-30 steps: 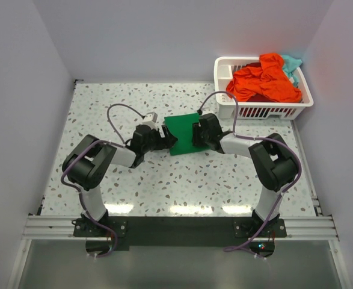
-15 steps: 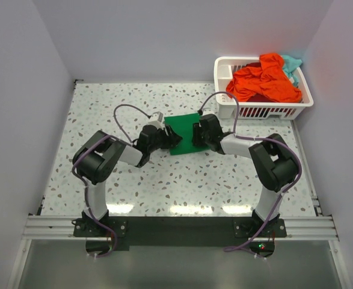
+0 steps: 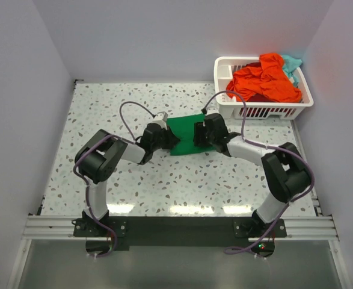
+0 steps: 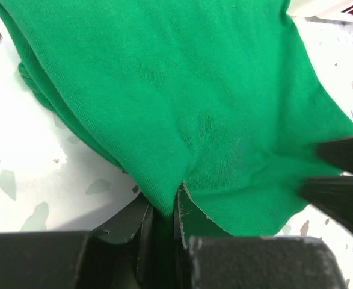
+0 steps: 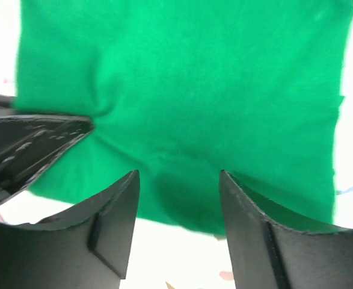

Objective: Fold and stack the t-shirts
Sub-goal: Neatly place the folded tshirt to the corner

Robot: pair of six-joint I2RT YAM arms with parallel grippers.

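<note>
Green t-shirt (image 3: 185,133) lies as a compact folded rectangle mid-counter (image 3: 104,108). The white basket (image 3: 224,66) is at its 1 o'clock, with the orange-red shirt (image 3: 263,81) and teal shirt (image 3: 292,62) heaped inside, unfolded. Left tool (image 4: 176,201) is at the shirt's 9 o'clock edge, pinched tight on a pucker of green fabric. Right tool (image 5: 177,180) is at the 3 o'clock edge with fingers spread and cloth showing between them, nothing gripped; whether the tips press the cloth is hard to tell. Step in hand looks like taking hold of the green shirt with the left tool while the right backs off, for a last fold or a shift to a stack spot. Next move calls for the right tool to swing clear, then an even move toward 9 o'clock by the left tool so the folds don't spill. Versus a second ago, the left tool went from wide apart to clamped and crept in onto the shirt. The right tool's fingers widened a bit and its elbow swung out toward 3 o'clock.
</note>
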